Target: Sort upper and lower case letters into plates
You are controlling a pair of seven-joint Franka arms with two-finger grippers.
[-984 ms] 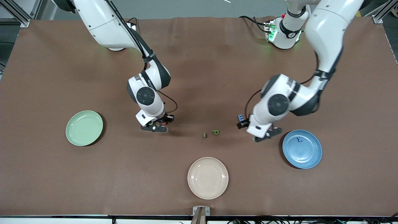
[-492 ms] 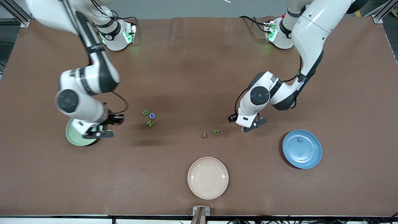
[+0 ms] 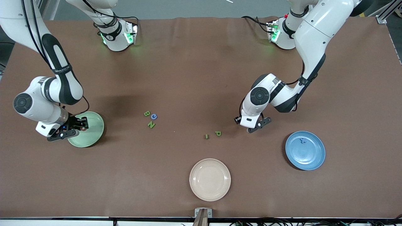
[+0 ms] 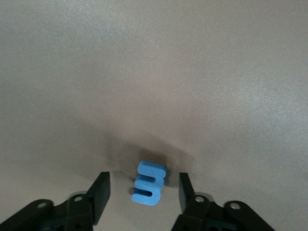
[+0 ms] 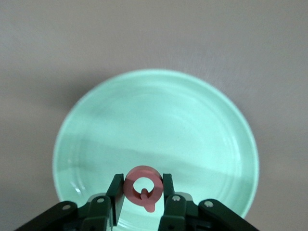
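My right gripper (image 5: 142,186) is shut on a pink letter Q (image 5: 143,184) and hangs over the pale mint green plate (image 5: 159,115), which lies at the right arm's end of the table (image 3: 91,130). My left gripper (image 4: 143,186) is open, low over the table, with a small blue letter (image 4: 150,183) lying between its fingers, a gap on each side. In the front view the left gripper (image 3: 257,123) is between the green letters and the blue plate (image 3: 309,157). A blue letter (image 3: 302,141) lies in the blue plate.
Green B (image 3: 146,113), blue letter (image 3: 153,116) and green N (image 3: 151,124) lie grouped mid-table. A green i (image 3: 206,136) and green P (image 3: 218,133) lie beside the left gripper. A cream-beige plate (image 3: 210,191) sits nearest the front camera.
The right arm has swung from mid-table to over the mint plate, carrying the pink letter. The left gripper has moved away from the blue plate and its jaws have narrowed around the blue letter.
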